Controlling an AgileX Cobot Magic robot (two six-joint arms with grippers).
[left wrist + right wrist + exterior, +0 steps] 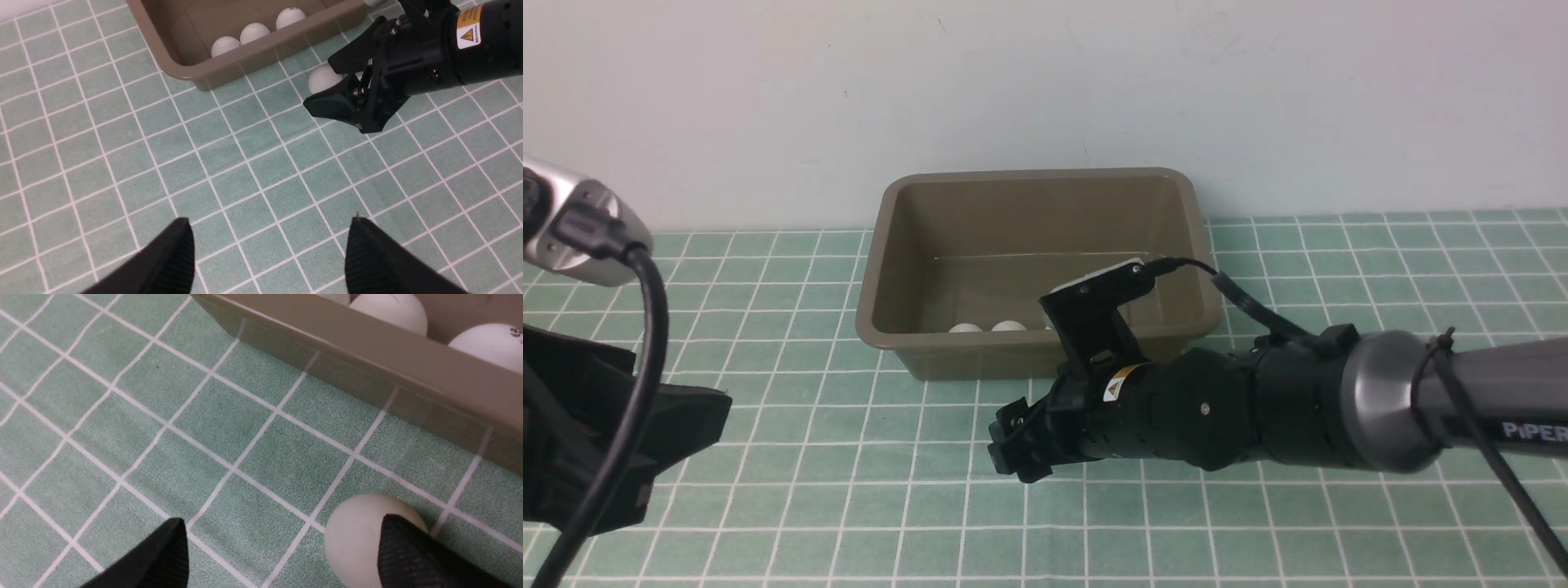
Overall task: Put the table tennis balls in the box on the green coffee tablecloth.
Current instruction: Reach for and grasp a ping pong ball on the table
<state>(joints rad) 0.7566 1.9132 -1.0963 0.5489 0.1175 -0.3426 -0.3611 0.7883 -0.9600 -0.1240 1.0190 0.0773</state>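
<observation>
We have our right tool (282, 531) apart, one ball (355, 535) near its fingers (408, 551) on the tablecloth (204, 416) beside the box (367, 351); three balls (253, 32) lie inside. Our left tool (269, 228) is apart.

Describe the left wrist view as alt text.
The open right gripper sits at a ball on the cloth, just outside the box. Three balls lie inside it. The left gripper, open, hangs above the cloth.

Ball (356, 538) near box (367, 359); jaws apart.
</observation>
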